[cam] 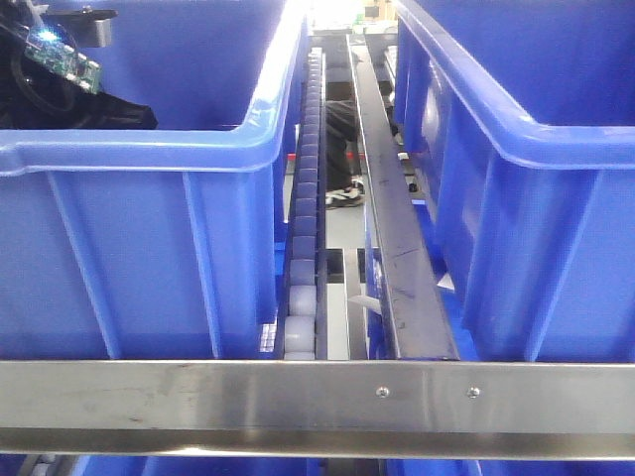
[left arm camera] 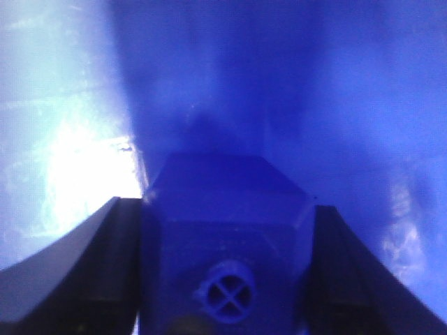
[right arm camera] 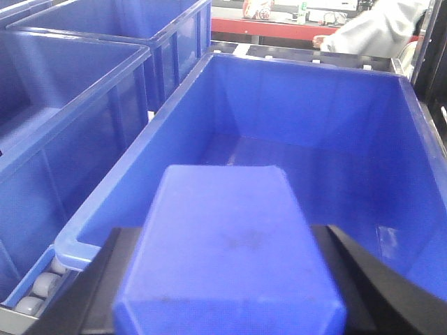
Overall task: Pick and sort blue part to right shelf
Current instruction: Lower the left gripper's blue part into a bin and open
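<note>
Steel-railed, the right shelf [cam: 298,397] carries two big blue totes with a roller track [cam: 303,248] between. Its right tote [right arm camera: 314,105] shows only bare floor. Inside the left tote [cam: 149,248], the left pincer [left arm camera: 223,209] is clenched on a second blue part [left arm camera: 227,258]. Over the near rim, the right pincer [right arm camera: 227,241] grasps the blue part [right arm camera: 220,202]. Best to advance past it, lower, then release.

Boxy blue part [right arm camera: 227,244] held above blue tote [right arm camera: 314,139] on right shelf [cam: 317,392], second blue part [left arm camera: 227,230] also clamped

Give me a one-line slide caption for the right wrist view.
Right tool grips a blue part above the near rim of an open blue tote bin, rollers alongside.
</note>
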`<state>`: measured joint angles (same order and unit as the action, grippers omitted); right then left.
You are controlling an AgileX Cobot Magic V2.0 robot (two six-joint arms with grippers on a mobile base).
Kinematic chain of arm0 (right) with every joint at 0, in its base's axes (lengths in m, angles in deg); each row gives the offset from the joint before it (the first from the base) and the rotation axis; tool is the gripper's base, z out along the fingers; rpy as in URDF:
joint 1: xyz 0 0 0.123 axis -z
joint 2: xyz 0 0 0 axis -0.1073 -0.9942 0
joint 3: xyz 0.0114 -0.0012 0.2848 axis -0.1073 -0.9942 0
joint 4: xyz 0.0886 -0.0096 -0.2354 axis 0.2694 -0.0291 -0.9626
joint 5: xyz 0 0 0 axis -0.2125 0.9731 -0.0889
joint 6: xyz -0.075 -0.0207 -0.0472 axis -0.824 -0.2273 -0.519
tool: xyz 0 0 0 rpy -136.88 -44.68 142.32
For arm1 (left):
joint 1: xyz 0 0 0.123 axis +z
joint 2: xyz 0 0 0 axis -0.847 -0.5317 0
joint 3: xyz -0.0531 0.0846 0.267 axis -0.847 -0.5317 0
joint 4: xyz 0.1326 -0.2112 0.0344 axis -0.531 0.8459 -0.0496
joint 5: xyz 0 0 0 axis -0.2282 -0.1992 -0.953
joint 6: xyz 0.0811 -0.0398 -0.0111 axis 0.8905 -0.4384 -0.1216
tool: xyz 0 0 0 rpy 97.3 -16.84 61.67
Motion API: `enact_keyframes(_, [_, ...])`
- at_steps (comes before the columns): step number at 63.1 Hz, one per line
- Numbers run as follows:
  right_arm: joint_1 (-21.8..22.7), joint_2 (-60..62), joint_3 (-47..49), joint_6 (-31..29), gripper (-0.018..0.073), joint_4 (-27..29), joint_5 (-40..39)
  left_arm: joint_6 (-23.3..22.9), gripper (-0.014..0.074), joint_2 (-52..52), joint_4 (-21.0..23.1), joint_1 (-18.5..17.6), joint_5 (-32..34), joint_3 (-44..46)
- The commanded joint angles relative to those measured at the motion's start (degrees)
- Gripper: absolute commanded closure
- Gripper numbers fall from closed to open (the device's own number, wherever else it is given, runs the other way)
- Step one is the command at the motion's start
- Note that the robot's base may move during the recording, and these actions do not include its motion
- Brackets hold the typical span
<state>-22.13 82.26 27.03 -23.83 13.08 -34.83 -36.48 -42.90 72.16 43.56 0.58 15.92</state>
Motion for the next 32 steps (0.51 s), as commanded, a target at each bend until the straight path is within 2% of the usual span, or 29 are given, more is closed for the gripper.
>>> enact_keyframes(1, [0.0,-1.0,1.5,-0.6,0.0293,-0.6,-5.6,-0.4,0.0022,2.8,0.1,-0.1,3.0,1.8])
enact_keyframes(7, [0.0,-1.0,1.5,-0.6,0.0293,-0.6,-5.6,-0.4,-0.0054,3.4,0.1,-0.1,1.3,2.7])
enact_keyframes(13, [0.0,-1.0,1.5,-0.6,0.0293,-0.6,-5.6,-0.4,-0.0048,4.4,-0.2,-0.1,-1.8,4.3])
enact_keyframes(21, [0.0,-1.0,1.5,-0.6,0.0293,-0.6,-5.6,-0.4,0.0010,8.2,-0.6,-0.1,-4.7,4.7])
enact_keyframes(32, [0.0,-1.0,1.5,-0.6,0.0293,-0.6,-5.6,-0.4,0.0153,18.5,-0.6,-0.1,-5.9,2.0])
